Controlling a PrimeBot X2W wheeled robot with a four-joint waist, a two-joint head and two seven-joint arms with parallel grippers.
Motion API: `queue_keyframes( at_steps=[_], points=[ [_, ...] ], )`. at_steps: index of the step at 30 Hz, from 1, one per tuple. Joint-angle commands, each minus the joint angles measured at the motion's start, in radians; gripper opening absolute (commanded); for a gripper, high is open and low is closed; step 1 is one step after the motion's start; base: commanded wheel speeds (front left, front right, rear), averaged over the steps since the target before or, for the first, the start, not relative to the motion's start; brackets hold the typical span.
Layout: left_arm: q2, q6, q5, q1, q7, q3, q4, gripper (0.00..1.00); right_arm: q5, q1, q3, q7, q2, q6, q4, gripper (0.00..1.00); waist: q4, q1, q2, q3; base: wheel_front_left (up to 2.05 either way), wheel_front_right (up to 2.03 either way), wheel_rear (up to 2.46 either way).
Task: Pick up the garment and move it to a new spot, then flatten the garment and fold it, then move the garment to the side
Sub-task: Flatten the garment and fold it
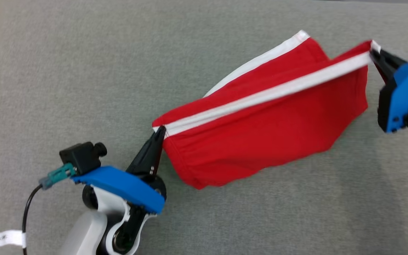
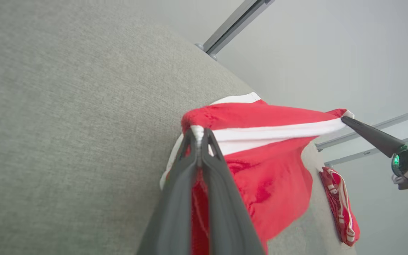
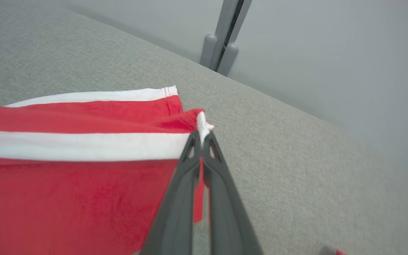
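Where its white band runs taut, the garment point(image 1: 260, 141) is strung between the two grippers over the right half of the surface point(image 1: 83, 71), one corner near and to the left, the other far and to the right. It is a soft, matte red knit with a flat white band along the stretched top edge and a second white band on the far layer behind. Below the band the cloth sags in a loose pouch with shallow creases and a rounded bottom hem. Whether that hem touches the surface I cannot tell. The left gripper point(image 1: 160, 131) is closed on the near-left end of the band, its two long, dark, tapered fingers pressed together with a nub of white cloth between the tips. The right gripper point(image 1: 373, 54) is likewise clamped on the far-right end, fingers together on the band's corner. The fingers look like smooth dark plastic. The left wrist carries a glossy blue plate point(image 1: 119, 184) over a white shell, and a black cable point(image 1: 27, 212) with a white tag point(image 1: 6, 239) trails from it. The surface is a grey woven fabric, finely grained, flat and broad, rounding off at its far edge. In the left wrist view a second garment point(image 2: 342, 207), red with white stripes and crumpled, lies near the surface's right edge. Beyond stand a plain pale wall point(image 3: 331, 53) and grey metal rails point(image 2: 232, 24).
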Motion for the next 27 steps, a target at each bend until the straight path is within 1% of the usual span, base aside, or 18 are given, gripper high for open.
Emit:
queue_keyframes(
  at_steps=[1, 4, 6, 12, 13, 14, 15, 16, 23, 25, 27],
  points=[
    [-0.015, -0.005, 0.0, -0.034, -0.008, 0.003, 0.027, 0.0, 0.005, -0.049, 0.019, -0.017, -0.01, 0.0, 0.047, 0.0, 0.044, -0.0002, 0.0, 0.043, 0.0, 0.0, 0.0],
    [-0.048, -0.023, -0.006, -0.079, -0.023, -0.005, 0.1, 0.0, 0.002, -0.145, 0.075, -0.057, -0.007, 0.0, 0.165, 0.0, 0.07, -0.0002, 0.0, 0.062, 0.0, 0.0, 0.0],
    [-0.069, -0.036, -0.001, -0.105, -0.04, -0.01, 0.146, 0.0, -0.028, -0.203, 0.107, -0.092, -0.018, 0.0, 0.239, 0.0, 0.086, -0.0002, 0.0, 0.071, 0.0, 0.0, 0.0],
    [-0.111, -0.062, 0.013, -0.157, -0.085, -0.024, 0.258, 0.0, -0.058, -0.311, 0.187, -0.157, -0.007, 0.0, 0.424, 0.0, 0.117, -0.0002, 0.0, 0.084, 0.0, 0.0, 0.0],
    [-0.118, -0.071, 0.012, -0.162, -0.09, -0.028, 0.27, 0.18, -0.061, -0.324, 0.198, -0.171, -0.006, 0.0, 0.449, 0.09, 0.119, -0.0002, 0.0, 0.084, 0.0, 0.0, 0.0],
    [-0.123, -0.084, 0.009, -0.166, -0.093, -0.035, 0.284, 0.38, -0.059, -0.332, 0.208, -0.182, -0.003, 0.0, 0.473, 0.51, 0.121, -0.0002, 0.0, 0.084, 0.0, 0.0, 0.0],
    [-0.127, -0.092, 0.007, -0.169, -0.096, -0.04, 0.295, 0.96, -0.053, -0.34, 0.209, -0.193, 0.002, 0.0, 0.498, 1.0, 0.122, -0.0002, 0.0, 0.083, 0.0, 0.0, 0.0],
    [-0.129, -0.1, 0.01, -0.174, -0.105, -0.042, 0.304, 1.0, -0.051, -0.349, 0.211, -0.205, 0.004, 0.0, 0.517, 1.0, 0.123, -0.0002, 0.0, 0.081, 0.0, 0.0, 0.0],
    [-0.13, -0.134, 0.011, -0.155, -0.17, -0.03, 0.338, 1.0, -0.005, -0.356, 0.223, -0.318, 0.015, 0.0, 0.611, 1.0, 0.113, -0.0002, 0.0, 0.028, 0.0, 0.0, 0.0],
    [-0.119, -0.142, 0.015, -0.138, -0.194, -0.022, 0.334, 1.0, 0.027, -0.337, 0.223, -0.332, 0.012, 0.0, 0.624, 1.0, 0.107, -0.0002, 0.0, 0.004, 0.0, 0.0, 0.0],
    [-0.097, -0.134, 0.043, -0.123, -0.236, -0.009, 0.33, 1.0, 0.054, -0.314, 0.228, -0.333, 0.003, 0.0, 0.633, 1.0, 0.1, -0.0002, 0.0, -0.018, 0.0, 0.0, 0.0]
  ],
)
